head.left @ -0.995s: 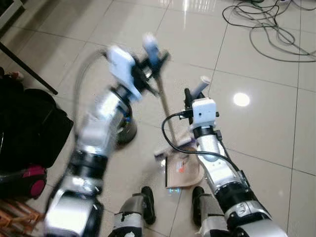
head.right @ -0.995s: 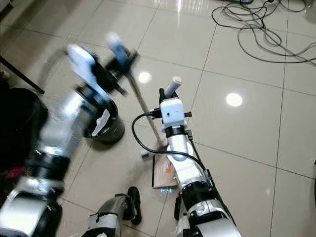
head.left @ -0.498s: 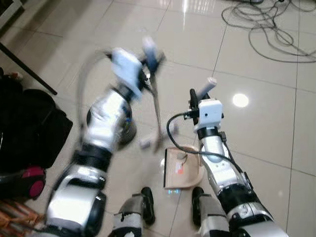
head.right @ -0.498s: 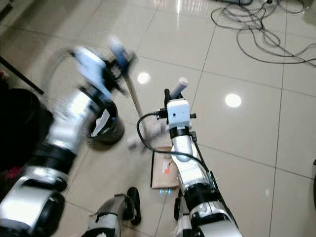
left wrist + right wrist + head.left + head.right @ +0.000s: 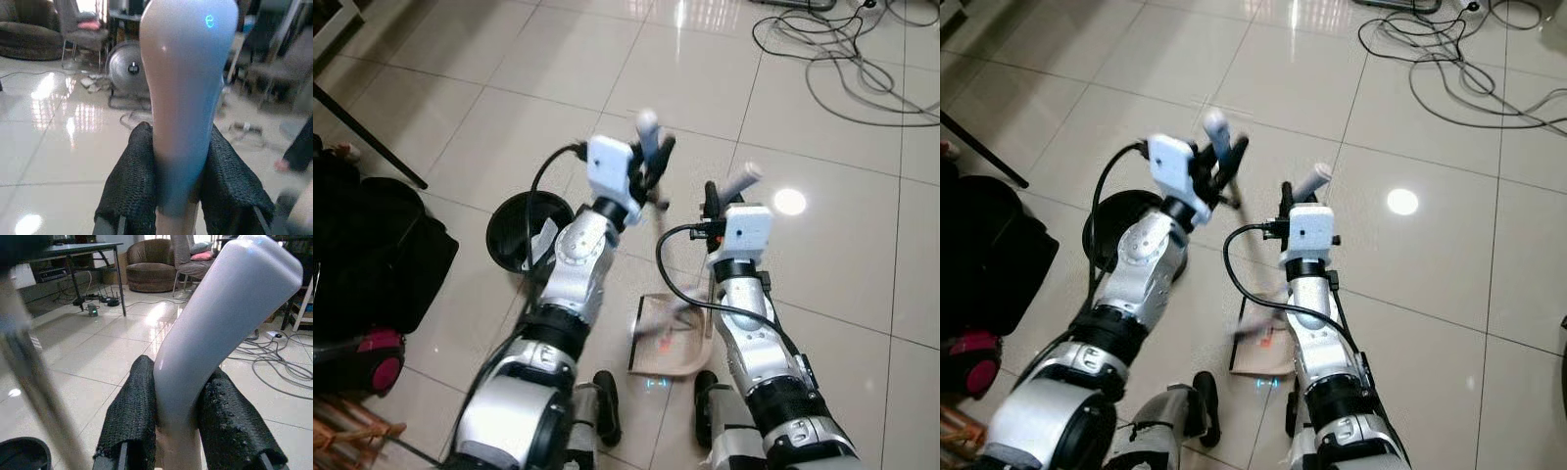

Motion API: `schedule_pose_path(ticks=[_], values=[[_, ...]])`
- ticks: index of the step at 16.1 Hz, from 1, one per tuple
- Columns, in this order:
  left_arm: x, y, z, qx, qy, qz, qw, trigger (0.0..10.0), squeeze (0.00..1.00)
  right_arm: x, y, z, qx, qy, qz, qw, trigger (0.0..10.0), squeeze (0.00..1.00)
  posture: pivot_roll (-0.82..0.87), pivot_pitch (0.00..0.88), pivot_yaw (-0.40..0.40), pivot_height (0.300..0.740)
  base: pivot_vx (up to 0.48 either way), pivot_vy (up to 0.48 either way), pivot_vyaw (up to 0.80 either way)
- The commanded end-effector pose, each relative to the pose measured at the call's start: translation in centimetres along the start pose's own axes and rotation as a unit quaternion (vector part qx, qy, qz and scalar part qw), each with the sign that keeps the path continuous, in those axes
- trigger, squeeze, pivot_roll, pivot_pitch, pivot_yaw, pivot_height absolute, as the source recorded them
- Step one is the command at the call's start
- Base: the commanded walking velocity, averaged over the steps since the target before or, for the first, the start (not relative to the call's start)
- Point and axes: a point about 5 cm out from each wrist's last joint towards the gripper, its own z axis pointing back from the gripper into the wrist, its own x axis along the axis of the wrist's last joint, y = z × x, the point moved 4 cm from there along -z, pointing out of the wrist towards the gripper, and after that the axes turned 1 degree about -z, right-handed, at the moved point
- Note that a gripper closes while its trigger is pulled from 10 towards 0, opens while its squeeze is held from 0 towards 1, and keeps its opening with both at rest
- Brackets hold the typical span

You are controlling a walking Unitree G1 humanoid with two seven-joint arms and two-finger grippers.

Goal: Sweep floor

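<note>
Jaws clamping broom handle (image 5: 186, 98) and dustpan handle (image 5: 220, 323), dustpan (image 5: 671, 338) holding scraps

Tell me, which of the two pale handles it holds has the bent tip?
The handle in the right tool: its top kinks sideways. The left tool grips a straight broom handle.

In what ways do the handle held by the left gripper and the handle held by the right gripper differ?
The broom handle in the left gripper is straight, bluish toward its lower end, and carries a small glowing mark; the dustpan handle in the right gripper is bent and plain pale. The broom handle leads down a thin shaft; the dustpan handle leads to a tan dustpan on the floor. Both are smooth, rounded and clamped between black fingers.
</note>
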Motion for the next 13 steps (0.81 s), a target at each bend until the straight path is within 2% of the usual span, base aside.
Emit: schedule_pose_path(ticks=[1,3,5,7,8,9,11,12,13], values=[[1.8,0.0,-0.3,-0.002,-0.032,0.015,0.999,10.0,0.0,-2.1,0.4,1.1,0.001,0.053,-0.02,0.998,10.0,0.0,0.08,0.289,0.099,0.74,0.0,0.0,0.0],[2.7,0.0,0.7,-0.028,-0.039,-0.001,0.999,10.0,0.0,-2.2,-0.1,1.0,-0.003,0.055,-0.02,0.998,10.0,0.0,0.09,0.26,0.096,0.74,0.0,0.0,0.0],[3.6,1.0,1.9,-0.043,-0.038,-0.043,0.997,10.0,0.0,-2.2,-0.9,0.6,-0.009,0.057,-0.022,0.998,10.0,0.0,0.1,0.229,0.088,0.74,0.0,0.0,0.0],[5.1,2.3,2.3,-0.04,-0.047,-0.07,0.996,10.0,0.0,-2.0,-1.6,0.6,-0.012,0.052,-0.02,0.998,10.0,0.0,0.1,0.2,0.081,0.74,0.0,0.0,0.0],[7.9,3.9,2.2,-0.036,-0.062,-0.093,0.993,10.0,0.0,-1.8,-2.9,0.7,-0.02,0.045,-0.017,0.999,10.0,0.0,0.1,0.154,0.072,0.74,0.0,0.0,0.0],[8.2,4.1,2.2,-0.036,-0.062,-0.094,0.993,10.0,0.0,-1.8,-3.1,0.7,-0.02,0.045,-0.017,0.999,10.0,0.0,0.1,0.154,0.072,0.74,0.0,0.0,0.0],[10.0,5.6,2.1,-0.03,-0.065,-0.108,0.992,10.0,0.0,-1.8,-4.4,1.1,-0.035,0.046,-0.025,0.998,10.0,0.0,0.1,0.097,0.068,0.74,0.0,0.0,0.0],[10.5,6.5,2.3,-0.024,-0.062,-0.119,0.991,10.0,0.0,-1.9,-5.0,1.5,-0.044,0.049,-0.034,0.997,10.0,0.0,0.1,0.083,0.071,0.74,0.0,0.0,0.0],[10.2,7.7,3.0,-0.011,-0.042,-0.132,0.99,10.0,0.0,-1.5,-5.7,1.7,-0.051,0.043,-0.047,0.997,10.0,0.0,0.09,0.059,0.076,0.74,0.0,0.0,0.0]])
